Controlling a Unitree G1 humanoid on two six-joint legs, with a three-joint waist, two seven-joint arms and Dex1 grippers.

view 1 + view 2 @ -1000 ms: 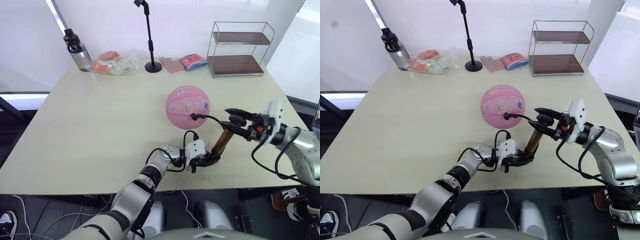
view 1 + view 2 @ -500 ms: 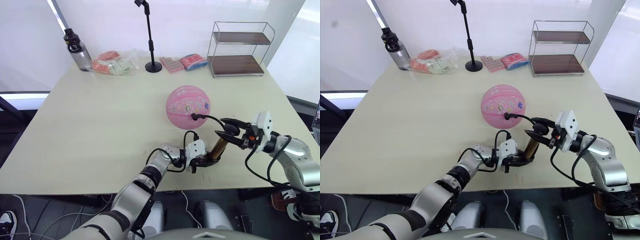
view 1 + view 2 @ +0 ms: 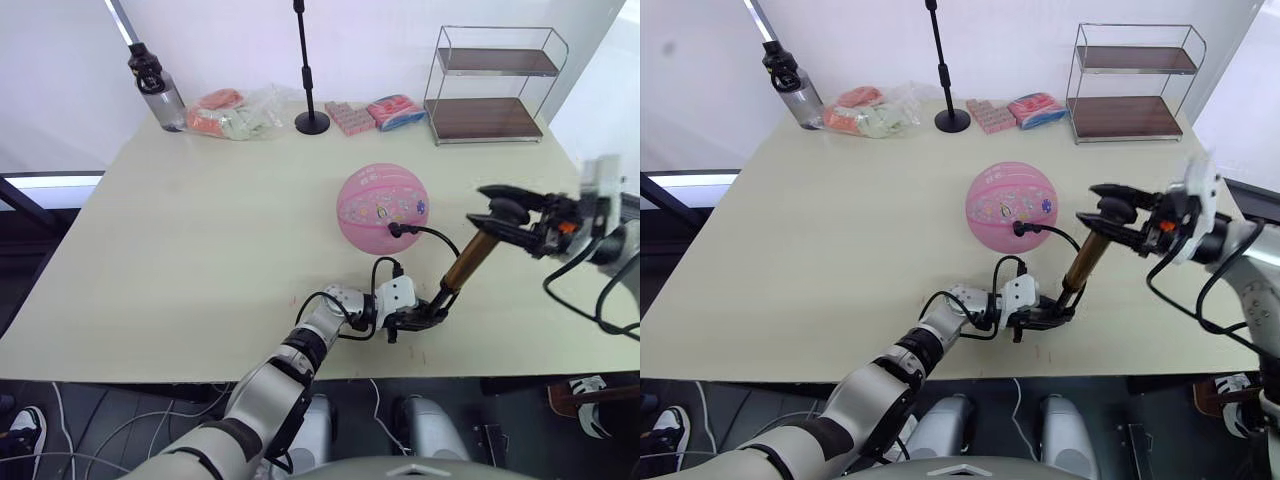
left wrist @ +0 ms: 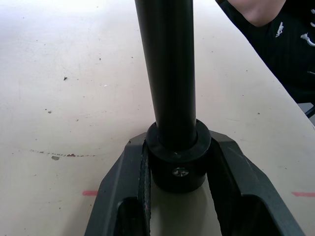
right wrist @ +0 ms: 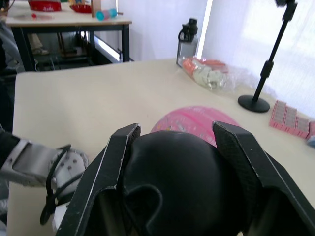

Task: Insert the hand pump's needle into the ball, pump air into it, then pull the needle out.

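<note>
The pink ball (image 3: 380, 208) sits mid-table. The needle's black fitting (image 3: 394, 230) is at the ball's near side, and the pin itself is hidden. A thin black hose (image 3: 432, 238) loops from it down to the hand pump (image 3: 468, 262), which leans up to the right. My left gripper (image 3: 425, 312) is shut on the pump's black base cap (image 4: 176, 164), holding it on the table. My right gripper (image 3: 507, 213) is shut on the pump's black handle (image 5: 174, 189), raised right of the ball (image 5: 194, 120).
Along the far edge stand a water bottle (image 3: 155, 85), a plastic bag of packets (image 3: 235, 112), a black stand pole (image 3: 310, 70), pink packets (image 3: 392, 110) and a wire shelf rack (image 3: 495, 85). A person in black (image 4: 275, 44) is beyond the table's near edge.
The right gripper pushed the handle down toward the base, then drew it back up and to the right, so the pump is longer. The left gripper stayed put. The camera shifted slightly.
</note>
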